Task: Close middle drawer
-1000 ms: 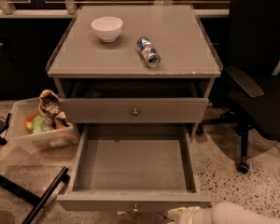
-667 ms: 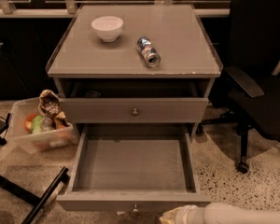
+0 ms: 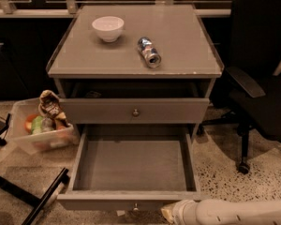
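The middle drawer (image 3: pixel 133 165) is pulled far out of the grey cabinet (image 3: pixel 131 55). Its plain grey inside is bare, and its flat front (image 3: pixel 98 201) is near the bottom edge of the camera view, with the small knob (image 3: pixel 136 206) just visible. My gripper (image 3: pixel 171 213) comes in on a white arm (image 3: pixel 234 212) from the lower right. It sits low at the drawer front, just right of the knob. Whether it touches the front cannot be told. The taller-fronted drawer (image 3: pixel 133 110) above stands slightly out.
A white bowl (image 3: pixel 107 28) and a lying can (image 3: pixel 149 52) are on the cabinet top. A clear bin of snacks (image 3: pixel 40 125) stands on the floor to the left, with black bars (image 3: pixel 35 198) in front of it. A black office chair (image 3: pixel 260 88) is to the right.
My gripper and arm have shifted a little to the left along the middle drawer's front. The drawer has not visibly moved.
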Robot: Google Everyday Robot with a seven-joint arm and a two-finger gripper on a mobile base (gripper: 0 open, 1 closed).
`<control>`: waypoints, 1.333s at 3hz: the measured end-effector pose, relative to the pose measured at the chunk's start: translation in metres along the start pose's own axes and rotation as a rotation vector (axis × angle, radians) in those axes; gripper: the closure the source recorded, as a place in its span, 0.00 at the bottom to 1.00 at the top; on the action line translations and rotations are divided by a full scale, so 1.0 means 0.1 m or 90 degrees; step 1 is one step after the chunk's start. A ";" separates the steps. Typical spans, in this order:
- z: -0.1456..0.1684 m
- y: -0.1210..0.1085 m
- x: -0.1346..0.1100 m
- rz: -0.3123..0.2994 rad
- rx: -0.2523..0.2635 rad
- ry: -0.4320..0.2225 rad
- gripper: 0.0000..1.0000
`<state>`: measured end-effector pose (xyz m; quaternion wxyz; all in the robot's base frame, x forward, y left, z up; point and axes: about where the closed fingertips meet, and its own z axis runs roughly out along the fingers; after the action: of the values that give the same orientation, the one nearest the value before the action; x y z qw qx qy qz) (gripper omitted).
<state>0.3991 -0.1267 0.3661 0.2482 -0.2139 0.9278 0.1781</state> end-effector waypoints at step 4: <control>0.10 0.10 -0.06 0.013 -0.030 -0.042 1.00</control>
<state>0.4028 -0.1122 0.3633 0.2718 -0.2041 0.9168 0.2097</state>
